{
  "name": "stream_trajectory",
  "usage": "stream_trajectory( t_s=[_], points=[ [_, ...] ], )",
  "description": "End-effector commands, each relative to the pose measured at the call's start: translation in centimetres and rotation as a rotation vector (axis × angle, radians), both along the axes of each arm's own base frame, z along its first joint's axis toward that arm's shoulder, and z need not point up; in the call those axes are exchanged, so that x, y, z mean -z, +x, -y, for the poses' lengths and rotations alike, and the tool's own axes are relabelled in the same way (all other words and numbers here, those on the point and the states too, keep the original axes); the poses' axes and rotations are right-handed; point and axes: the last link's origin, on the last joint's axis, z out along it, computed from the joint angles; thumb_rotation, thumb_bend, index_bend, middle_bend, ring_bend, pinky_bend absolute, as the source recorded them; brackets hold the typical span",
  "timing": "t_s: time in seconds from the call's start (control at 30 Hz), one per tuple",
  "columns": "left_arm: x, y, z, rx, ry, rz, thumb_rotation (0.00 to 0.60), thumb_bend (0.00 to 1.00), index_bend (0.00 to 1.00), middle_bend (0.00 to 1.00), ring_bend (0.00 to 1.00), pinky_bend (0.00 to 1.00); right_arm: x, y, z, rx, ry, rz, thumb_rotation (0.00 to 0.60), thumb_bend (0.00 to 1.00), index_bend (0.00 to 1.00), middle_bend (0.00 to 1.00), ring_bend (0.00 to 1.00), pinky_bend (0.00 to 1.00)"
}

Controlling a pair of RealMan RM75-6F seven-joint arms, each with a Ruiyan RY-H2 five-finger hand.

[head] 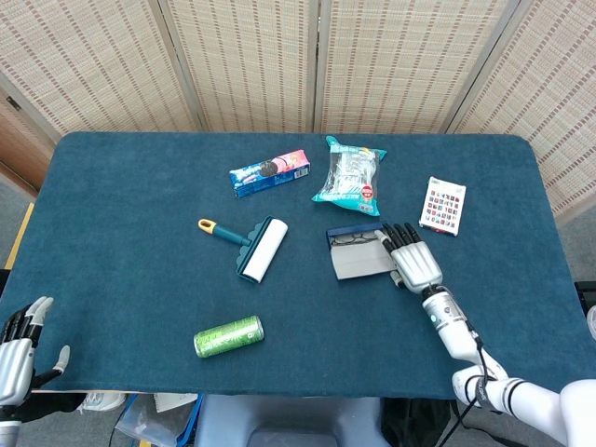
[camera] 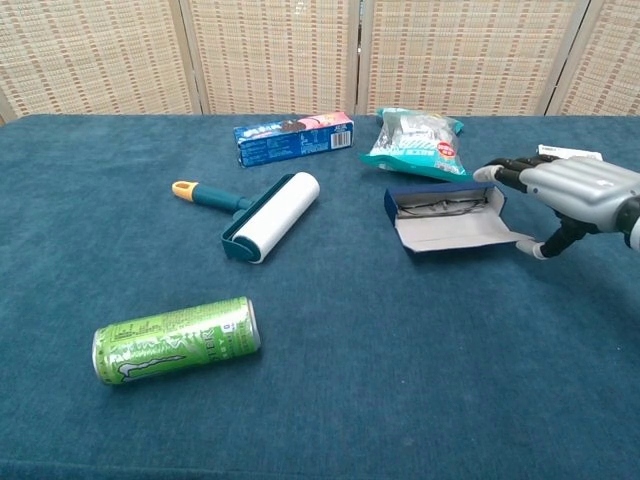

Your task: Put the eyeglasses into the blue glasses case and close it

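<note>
The blue glasses case (head: 358, 263) lies open right of the table's middle, its grey-lined lid (camera: 455, 232) folded toward me and tilted slightly up. The eyeglasses (camera: 440, 208) lie inside its tray (head: 352, 237). My right hand (head: 414, 264) is at the case's right end, with its fingertips (camera: 490, 173) over the end of the tray and its thumb (camera: 541, 250) touching the lid's right corner. It grips nothing. My left hand (head: 17, 349) hangs off the table's near left corner with its fingers spread and nothing in it.
A lint roller (head: 256, 247) lies left of the case, a green can (head: 228, 336) nearer the front edge. A cookie box (head: 270, 172) and a snack bag (head: 347, 175) sit behind the case. A card pack (head: 442, 206) lies to the right of the hand.
</note>
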Motion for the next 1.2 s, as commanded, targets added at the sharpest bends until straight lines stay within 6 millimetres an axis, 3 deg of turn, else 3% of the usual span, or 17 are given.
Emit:
stream_trajectory(
  t_s=[0.03, 0.3, 0.73, 1.2],
  points=[
    [0.0, 0.0, 0.0, -0.001, 0.000, 0.000, 0.600, 0.40, 0.00, 0.00, 0.00, 0.00, 0.0, 0.5, 0.5, -0.009, -0.008, 0.011, 0.600, 0.33, 0.00, 0.00, 0.00, 0.00],
    [0.0, 0.0, -0.1, -0.002, 0.001, -0.001, 0.600, 0.40, 0.00, 0.00, 0.00, 0.00, 0.6, 2.0, 1.8, -0.035, -0.012, 0.037, 0.600, 0.36, 0.01, 0.00, 0.00, 0.00],
    [0.0, -0.1, -0.2, -0.010, 0.000, -0.002, 0.600, 0.40, 0.00, 0.00, 0.00, 0.00, 3.1, 3.6, 2.7, -0.058, 0.036, 0.048, 0.600, 0.34, 0.41, 0.12, 0.00, 0.00],
    [-0.1, -0.3, 0.0, -0.016, 0.003, 0.001, 0.600, 0.40, 0.00, 0.00, 0.00, 0.00, 2.9, 3.9, 3.0, -0.077, 0.014, 0.076, 0.600, 0.34, 0.52, 0.18, 0.00, 0.00]
  ],
)
